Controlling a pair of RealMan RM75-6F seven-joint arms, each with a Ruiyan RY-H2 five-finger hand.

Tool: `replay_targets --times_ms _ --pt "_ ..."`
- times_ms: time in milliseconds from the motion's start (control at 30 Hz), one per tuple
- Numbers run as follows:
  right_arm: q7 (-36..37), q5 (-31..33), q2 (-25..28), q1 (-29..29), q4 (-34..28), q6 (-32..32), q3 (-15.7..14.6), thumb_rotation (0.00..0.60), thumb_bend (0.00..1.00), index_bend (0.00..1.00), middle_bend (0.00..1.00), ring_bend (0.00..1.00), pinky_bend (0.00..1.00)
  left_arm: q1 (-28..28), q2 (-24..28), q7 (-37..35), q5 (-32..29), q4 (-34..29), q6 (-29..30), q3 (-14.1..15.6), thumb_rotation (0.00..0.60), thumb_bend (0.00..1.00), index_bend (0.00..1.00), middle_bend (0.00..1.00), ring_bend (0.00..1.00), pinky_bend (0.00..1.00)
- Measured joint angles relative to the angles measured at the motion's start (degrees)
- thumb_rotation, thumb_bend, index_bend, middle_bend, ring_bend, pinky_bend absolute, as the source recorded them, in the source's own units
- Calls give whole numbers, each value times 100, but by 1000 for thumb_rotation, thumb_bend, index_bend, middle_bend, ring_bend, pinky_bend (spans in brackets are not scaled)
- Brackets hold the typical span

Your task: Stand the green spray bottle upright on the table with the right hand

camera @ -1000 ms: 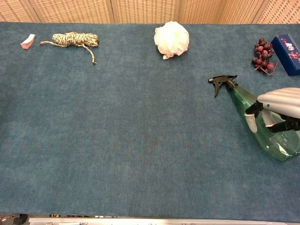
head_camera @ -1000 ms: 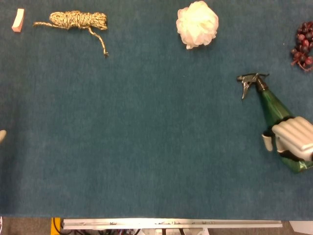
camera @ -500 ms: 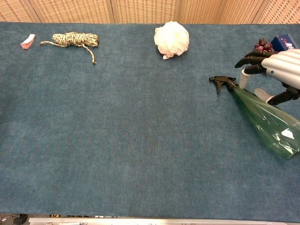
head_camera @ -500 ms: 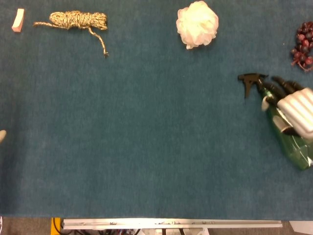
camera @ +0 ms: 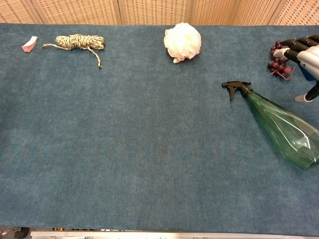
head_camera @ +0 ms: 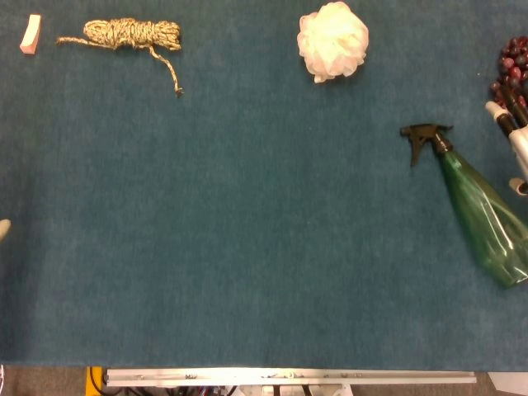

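The fingers (camera: 290,45) of the right hand (camera: 305,55) are shown spread and holding nothing at the right edge, above the green spray bottle (camera: 281,127), which is laid flat on the table (camera: 149,149), nozzle leftward.

green spray bottle (head_camera: 483,216) | translucent, black trigger head | lying on its side | right part of table

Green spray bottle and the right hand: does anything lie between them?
No. In the chest view only bare blue table cloth separates the green spray bottle from the right hand; the grapes sit beneath the hand's fingers.
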Motion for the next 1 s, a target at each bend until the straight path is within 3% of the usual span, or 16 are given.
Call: replay_targets --times_ms 533,1000 --pt "512 114 -830 -29 1261 -430 186 600 0 127 0 0 57 2 5 6 -3 -6 -2 2 600 0 0 0 0 0" --pt "1067 -196 -1552 48 2170 -701 298 600 0 127 0 0 50 1 5 9 -6 -8 -4 0 600 0 0 0 0 0"
